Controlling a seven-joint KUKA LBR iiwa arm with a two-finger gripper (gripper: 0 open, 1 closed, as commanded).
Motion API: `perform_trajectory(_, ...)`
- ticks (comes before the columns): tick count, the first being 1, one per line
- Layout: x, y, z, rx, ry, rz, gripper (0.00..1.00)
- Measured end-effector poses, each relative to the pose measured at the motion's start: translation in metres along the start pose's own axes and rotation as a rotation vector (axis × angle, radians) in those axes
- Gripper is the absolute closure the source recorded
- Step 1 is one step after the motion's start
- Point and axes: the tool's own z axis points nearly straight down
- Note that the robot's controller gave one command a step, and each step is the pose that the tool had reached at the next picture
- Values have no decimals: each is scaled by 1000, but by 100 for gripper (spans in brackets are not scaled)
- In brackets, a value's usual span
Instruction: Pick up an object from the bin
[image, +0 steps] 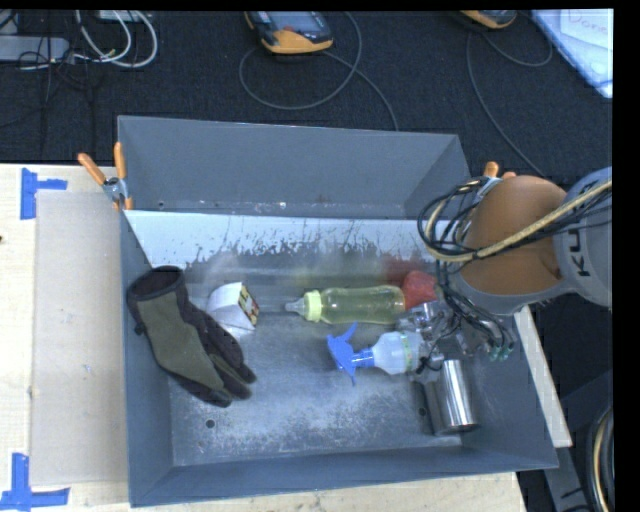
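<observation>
My gripper (437, 336) is low at the right side of the bin, under the arm's orange cover. It sits right against the white body of a small spray bottle with a blue trigger (372, 356), which lies on its side and points left. Just behind the spray bottle lies a yellow-green baby bottle (355, 303), teat to the left. A red thing (420, 287) lies at that bottle's right end, partly hidden by the arm. A shiny metal cylinder (450, 398) lies just in front of the gripper, near the bin's right wall.
A dark olive glove (190, 342) lies against the left wall. A small white box stands beside it. The arm and its cables cover the bin's right rear corner. The bin's front floor between glove and cylinder is bare metal.
</observation>
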Motion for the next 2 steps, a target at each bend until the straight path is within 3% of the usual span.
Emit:
perform_trajectory(1,3,15,-59,0,-2,30,100)
perform_trajectory(2,3,18,-82,-1,0,35,100)
